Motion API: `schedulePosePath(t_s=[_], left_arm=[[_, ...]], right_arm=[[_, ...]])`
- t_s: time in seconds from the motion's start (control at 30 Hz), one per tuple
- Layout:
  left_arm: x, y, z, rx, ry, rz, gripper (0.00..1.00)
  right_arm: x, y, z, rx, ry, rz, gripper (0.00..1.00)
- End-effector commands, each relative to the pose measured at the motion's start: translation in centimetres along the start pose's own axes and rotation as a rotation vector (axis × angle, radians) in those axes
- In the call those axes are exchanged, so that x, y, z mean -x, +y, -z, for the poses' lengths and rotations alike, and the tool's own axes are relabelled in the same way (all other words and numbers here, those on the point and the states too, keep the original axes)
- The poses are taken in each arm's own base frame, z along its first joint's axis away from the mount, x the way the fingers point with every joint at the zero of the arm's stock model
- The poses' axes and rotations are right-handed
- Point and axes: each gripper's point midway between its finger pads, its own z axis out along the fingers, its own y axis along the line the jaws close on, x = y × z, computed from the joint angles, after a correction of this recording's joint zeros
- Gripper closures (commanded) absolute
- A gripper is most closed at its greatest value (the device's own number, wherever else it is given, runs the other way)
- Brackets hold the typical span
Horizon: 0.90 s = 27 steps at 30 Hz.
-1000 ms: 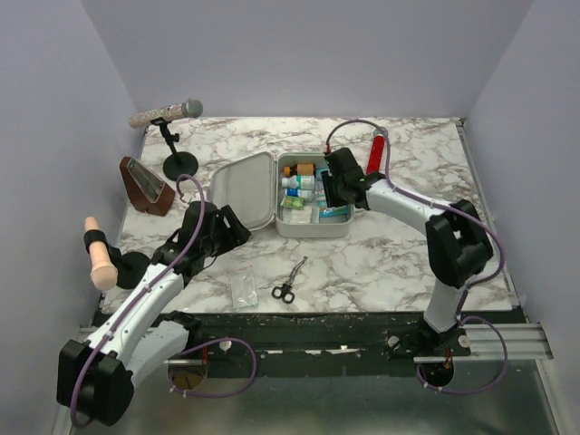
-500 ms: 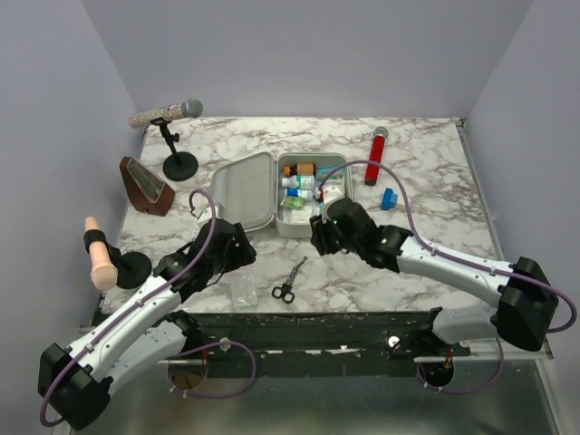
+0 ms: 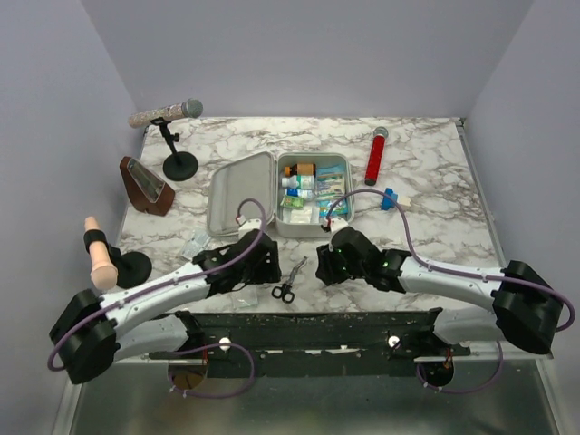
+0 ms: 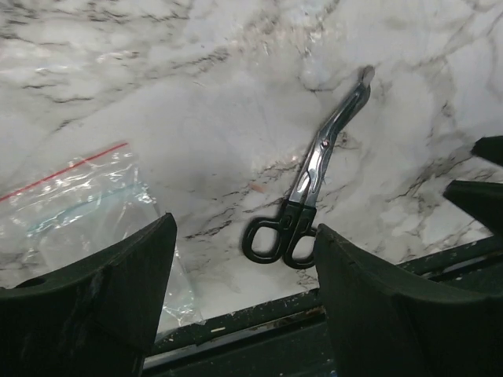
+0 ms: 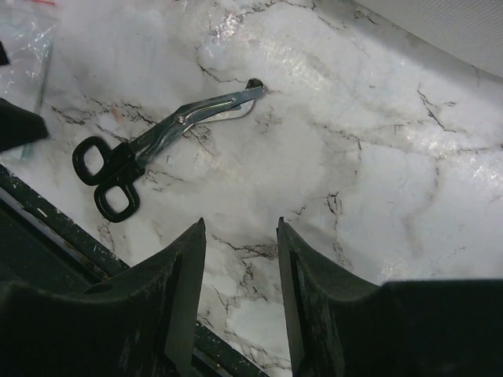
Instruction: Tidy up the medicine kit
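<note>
**Scissors at the table edge: one arm should take them, the other should give way**

The scissors (image 4: 314, 169) lie flat on the marble close to the near edge, with the loops nearest the arms and the blades pointing away. The left gripper (image 4: 245, 236) has its fingers spread wide and empty, and the loops show between them. The right gripper (image 5: 240, 232) is also parted and holds nothing, and the scissors lie off to its left.

The left arm looks better placed, so only it should descend. It should close across the narrow shank by the pivot, since flat steel gives little to catch. It should also avoid the plastic bag (image 4: 75, 204) beside its left finger.

Farther back, the medicine kit (image 3: 308, 231) stands open with its lid thrown leftward. The tray is crowded, so the scissors probably need laying lengthwise on top. Beyond it to the right lies a red cylinder (image 3: 375, 156).
</note>
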Motion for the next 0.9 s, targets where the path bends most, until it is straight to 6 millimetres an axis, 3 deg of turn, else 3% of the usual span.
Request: schedulePosePath(t_s=[0.0,0.33,0.67,0.87], left_arm=[[-1.2,-4.2,-2.2,-0.034,0.061,-0.193,0.20],[-0.8,-6.5,-5.6,0.037,0.072,-0.318,0.25],[-3.1,-4.5,-7.1,0.181,0.154,-0.447,0.45],[-3.4,-3.6,-7.3,0.236,0.171,-0.483,0.45]], right_arm=[[1.0,0.2,1.1,0.008,-0.071,-0.043,0.50],[-1.0,-1.9,3.3,-0.039,-0.097,-0.094,0.50],[-1.5,-2.4,3.6,-0.056,-0.099,-0.098,0.50],[-1.1,-2.3,3.8,-0.049,-0.110,-0.094,0.50]])
